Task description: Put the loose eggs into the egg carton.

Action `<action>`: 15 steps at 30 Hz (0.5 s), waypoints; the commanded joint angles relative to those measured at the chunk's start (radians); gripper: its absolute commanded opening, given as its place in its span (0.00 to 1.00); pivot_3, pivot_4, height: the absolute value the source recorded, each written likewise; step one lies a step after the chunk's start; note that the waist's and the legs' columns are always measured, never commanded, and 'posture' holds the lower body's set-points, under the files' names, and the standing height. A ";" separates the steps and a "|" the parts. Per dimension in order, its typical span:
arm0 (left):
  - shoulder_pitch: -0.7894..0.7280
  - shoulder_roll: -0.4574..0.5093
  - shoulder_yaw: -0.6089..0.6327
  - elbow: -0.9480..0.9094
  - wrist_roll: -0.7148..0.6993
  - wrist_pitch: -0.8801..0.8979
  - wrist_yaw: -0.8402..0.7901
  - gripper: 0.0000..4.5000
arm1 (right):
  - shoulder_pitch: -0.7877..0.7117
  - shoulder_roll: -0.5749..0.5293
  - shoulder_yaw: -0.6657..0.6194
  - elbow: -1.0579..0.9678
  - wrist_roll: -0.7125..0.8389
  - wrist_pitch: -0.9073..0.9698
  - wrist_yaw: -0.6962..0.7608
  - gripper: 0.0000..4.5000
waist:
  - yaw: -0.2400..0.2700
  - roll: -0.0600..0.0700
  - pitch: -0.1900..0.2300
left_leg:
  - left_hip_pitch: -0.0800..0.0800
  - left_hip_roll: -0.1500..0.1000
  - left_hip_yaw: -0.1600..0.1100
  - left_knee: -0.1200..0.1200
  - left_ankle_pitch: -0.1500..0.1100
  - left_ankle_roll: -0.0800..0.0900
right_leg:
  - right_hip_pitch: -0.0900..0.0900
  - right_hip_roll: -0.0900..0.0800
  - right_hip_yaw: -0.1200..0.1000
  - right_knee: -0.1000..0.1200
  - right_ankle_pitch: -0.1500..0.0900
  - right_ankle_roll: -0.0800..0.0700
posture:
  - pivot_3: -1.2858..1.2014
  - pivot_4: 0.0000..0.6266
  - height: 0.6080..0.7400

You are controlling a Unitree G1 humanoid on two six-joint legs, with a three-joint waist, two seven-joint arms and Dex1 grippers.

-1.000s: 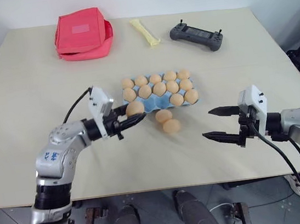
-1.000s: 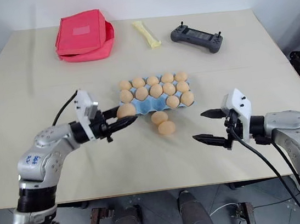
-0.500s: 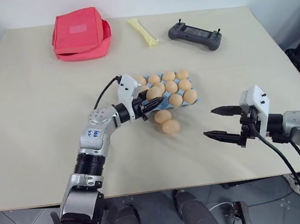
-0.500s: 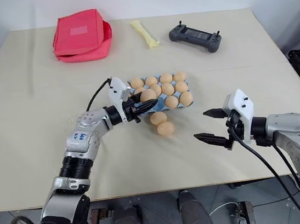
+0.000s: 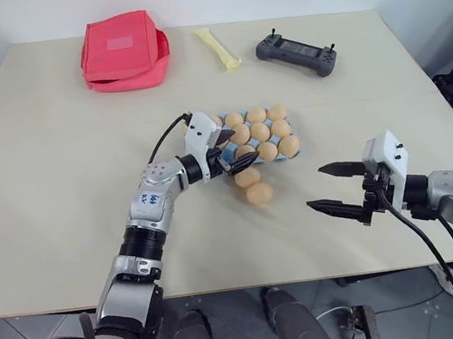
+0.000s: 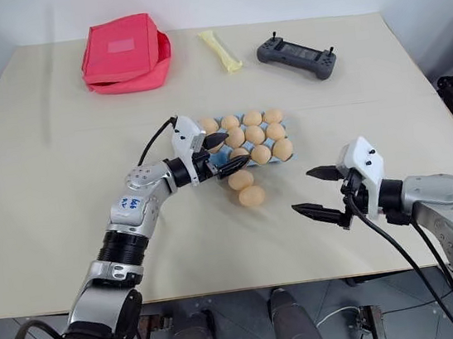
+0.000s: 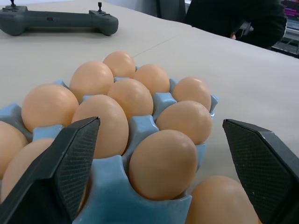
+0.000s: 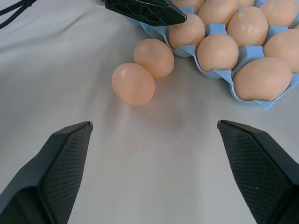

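Note:
The light blue egg carton (image 7: pixel 142 126) sits mid-table with tan eggs in its cups. My left gripper (image 5: pixel 234 150) is open at the carton's near-left corner, its fingers (image 7: pixel 70 163) either side of an egg (image 7: pixel 163 163) that rests in a front cup. Two loose eggs (image 5: pixel 247 178) (image 5: pixel 259 193) lie touching each other on the table just in front of the carton. Off to the right of them, my right gripper (image 5: pixel 329 187) hovers open and empty, pointing toward the loose eggs (image 8: pixel 133 83).
A red fabric pouch (image 5: pixel 123 51) lies at the back left, a yellow strip (image 5: pixel 219 47) at the back middle and a grey handheld controller (image 5: pixel 294 50) at the back right. The table's front edge runs close below both arms.
My left arm carried an egg rightward to the carton, then opened and left it in a front cup. The right gripper kept still.

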 commanded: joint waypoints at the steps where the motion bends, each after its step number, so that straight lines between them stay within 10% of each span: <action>1: 0.029 0.017 0.044 -0.142 -0.050 0.024 -0.011 1.00 | -0.021 -0.022 -0.030 -0.010 0.014 -0.007 0.008 1.00 | -0.002 0.000 0.000 | 0.000 0.000 0.000 0.000 0.000 0.000 | 0.000 0.000 0.000 0.000 0.001 0.003 | 0.52 0.24 1.00; 15: 0.403 0.346 0.229 -0.542 -0.250 0.203 -0.189 1.00 | -0.061 -0.033 -0.006 0.037 0.006 -0.019 0.045 1.00 | -0.002 0.001 0.000 | 0.000 0.000 0.000 0.000 0.000 0.000 | 0.000 -0.001 0.000 0.000 -0.004 -0.007 | 0.52 0.24 1.00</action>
